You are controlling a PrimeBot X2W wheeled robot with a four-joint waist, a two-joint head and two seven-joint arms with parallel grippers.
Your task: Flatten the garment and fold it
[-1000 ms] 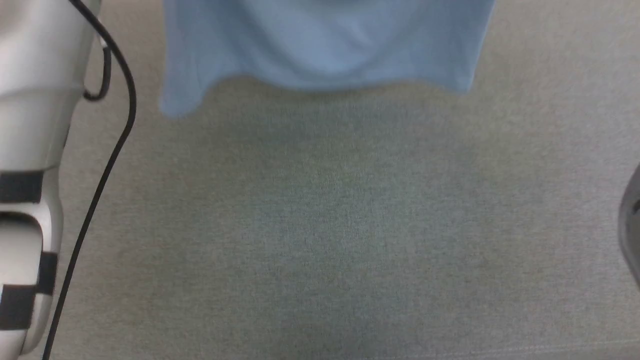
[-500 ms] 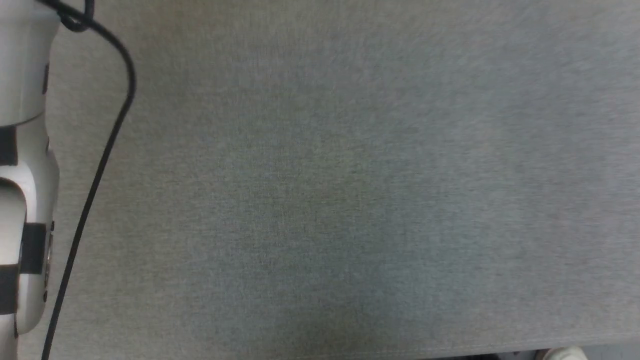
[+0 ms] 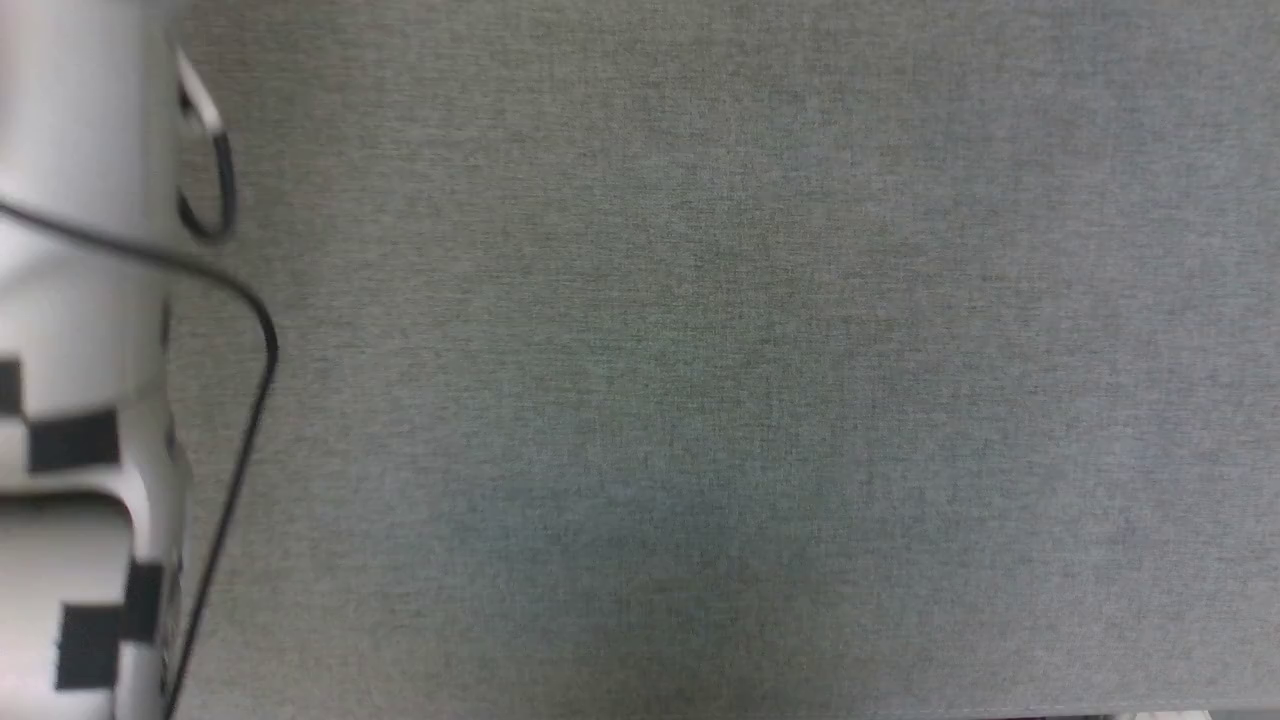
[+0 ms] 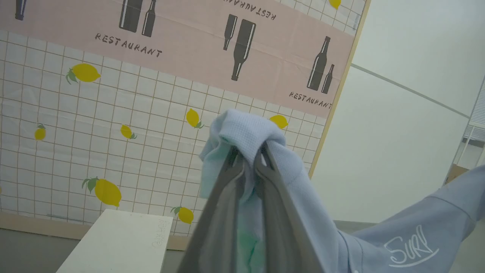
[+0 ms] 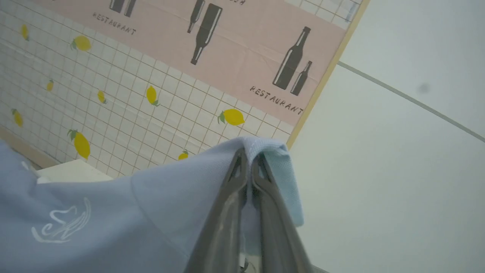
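The garment (image 4: pixel 409 235) is a light blue shirt with a white line logo, held up in the air between both arms. In the left wrist view my left gripper (image 4: pixel 248 153) is shut on a bunched fold of the garment, cloth draping over its fingertips. In the right wrist view my right gripper (image 5: pixel 248 155) is shut on another edge of the garment (image 5: pixel 113 212), which stretches away to the left with the logo showing. In the head view my pale left forearm (image 3: pixel 80 330) with its black cable stands at the left edge.
Grey fabric table surface (image 3: pixel 700 380) spreads across the head view. Beyond the grippers stands a wall panel (image 4: pixel 113 113) with lemon tiles and a pink restaurant band, beside a plain white wall (image 5: pixel 379 170). A white box (image 4: pixel 117 242) sits low by the panel.
The blue hem seen at the top of the head view one second ago has left that view. The left forearm has shifted along the left edge; the picture itself may have moved.
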